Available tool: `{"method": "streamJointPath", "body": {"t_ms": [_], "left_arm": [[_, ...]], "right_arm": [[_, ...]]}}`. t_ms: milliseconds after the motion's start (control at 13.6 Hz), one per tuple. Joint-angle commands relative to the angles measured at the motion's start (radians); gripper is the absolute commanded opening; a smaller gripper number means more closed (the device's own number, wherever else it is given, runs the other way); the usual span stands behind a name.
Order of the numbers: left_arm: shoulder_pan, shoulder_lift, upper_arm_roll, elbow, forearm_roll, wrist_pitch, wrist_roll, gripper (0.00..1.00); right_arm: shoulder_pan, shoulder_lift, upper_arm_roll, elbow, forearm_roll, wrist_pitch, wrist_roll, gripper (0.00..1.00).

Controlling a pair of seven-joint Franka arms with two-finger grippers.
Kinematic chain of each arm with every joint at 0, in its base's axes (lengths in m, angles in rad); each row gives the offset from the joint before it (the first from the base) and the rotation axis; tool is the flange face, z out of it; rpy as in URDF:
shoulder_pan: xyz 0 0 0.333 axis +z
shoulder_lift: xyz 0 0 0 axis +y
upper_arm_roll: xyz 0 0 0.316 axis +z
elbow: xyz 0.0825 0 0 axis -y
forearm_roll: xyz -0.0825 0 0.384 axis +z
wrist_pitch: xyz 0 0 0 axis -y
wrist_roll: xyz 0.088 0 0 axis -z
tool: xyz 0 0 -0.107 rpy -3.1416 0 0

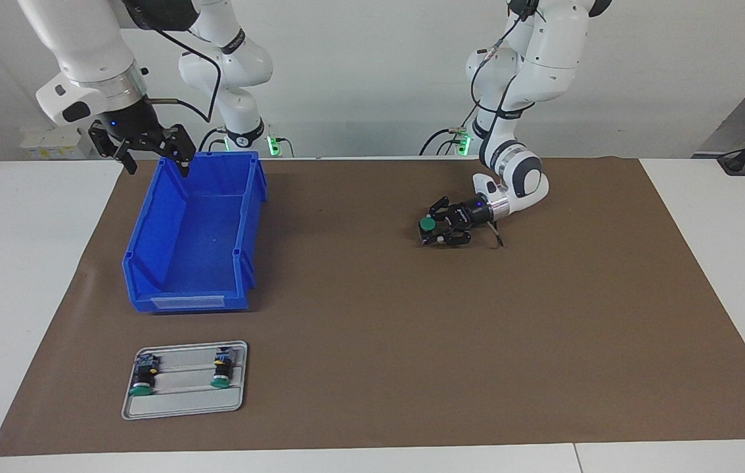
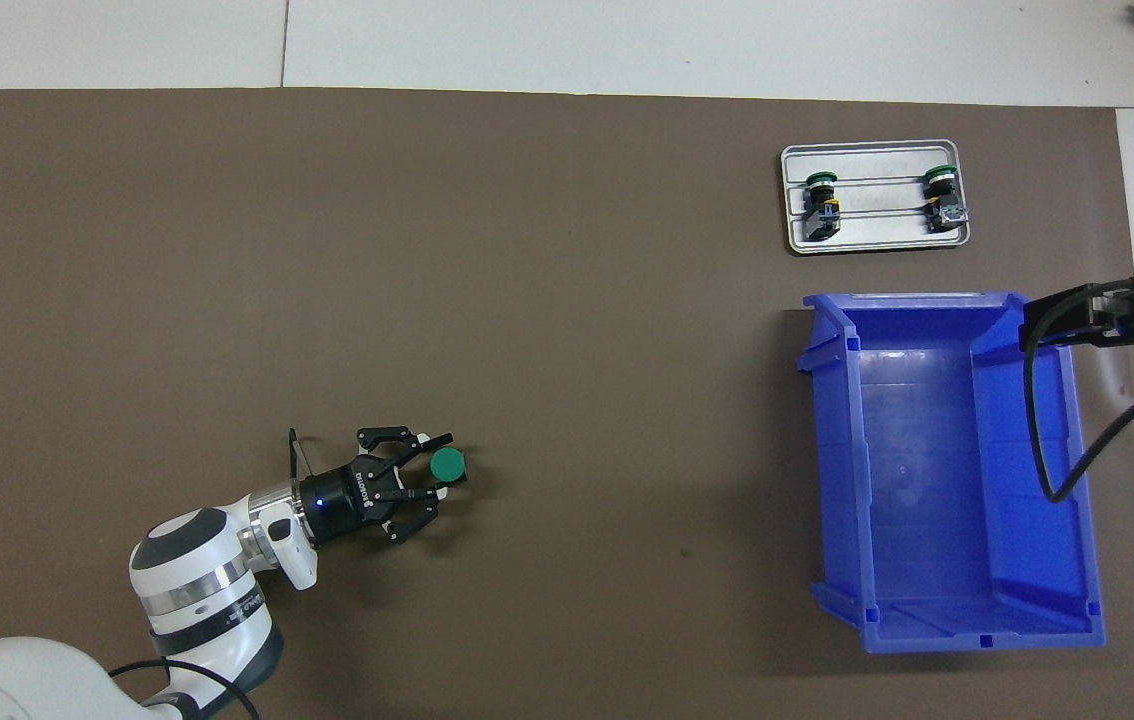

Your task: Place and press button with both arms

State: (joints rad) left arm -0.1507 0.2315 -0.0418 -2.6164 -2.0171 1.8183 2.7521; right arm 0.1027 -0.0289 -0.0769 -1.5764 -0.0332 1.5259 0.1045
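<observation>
Resting my left claw (image 1: 433,231) low on the brown-matted worktop (image 1: 372,341), I bracket the small green-capped push-button (image 1: 426,226) with fingers part-spread, grip uncertain. My right claw (image 1: 152,157) hangs spread over the blue plastic bin (image 1: 192,249).

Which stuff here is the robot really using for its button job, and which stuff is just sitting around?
For the job:
- green button standing on the brown mat, between the fingers of the left tool
- right tool, waiting over the blue bin's rim

Just lying about:
- blue bin
- grey tray holding two more buttons
- brown mat
</observation>
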Motion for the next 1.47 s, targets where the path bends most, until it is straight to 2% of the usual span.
{"method": "streamJointPath", "body": {"t_ms": [0,73,220,366,733,1173,1393], "left_arm": [[-0.024,0.074,0.006,0.001,-0.005,0.124,0.147,0.53],[-0.026,0.075,0.006,0.001,-0.005,0.134,0.147,0.57],[-0.032,0.075,0.006,-0.004,-0.005,0.15,0.147,0.71],[-0.033,0.075,0.006,-0.004,-0.005,0.167,0.147,0.72],[-0.039,0.074,0.005,-0.004,-0.006,0.174,0.127,0.87],[-0.036,0.063,0.008,0.012,-0.006,0.187,0.077,0.87],[-0.036,0.057,0.008,0.012,-0.006,0.235,0.077,0.95]], "right_arm": [[0.0,-0.019,-0.006,-0.019,0.018,-0.006,-0.025,1.0],[0.0,-0.019,-0.006,-0.019,0.018,-0.006,-0.025,1.0],[0.0,-0.019,-0.006,-0.019,0.018,-0.006,-0.025,1.0],[0.0,-0.019,-0.006,-0.019,0.018,-0.006,-0.025,1.0],[0.0,-0.019,-0.006,-0.019,0.018,-0.006,-0.025,1.0],[0.0,-0.019,-0.006,-0.019,0.018,-0.006,-0.025,1.0],[0.0,-0.019,-0.006,-0.019,0.018,-0.006,-0.025,1.0]]}}
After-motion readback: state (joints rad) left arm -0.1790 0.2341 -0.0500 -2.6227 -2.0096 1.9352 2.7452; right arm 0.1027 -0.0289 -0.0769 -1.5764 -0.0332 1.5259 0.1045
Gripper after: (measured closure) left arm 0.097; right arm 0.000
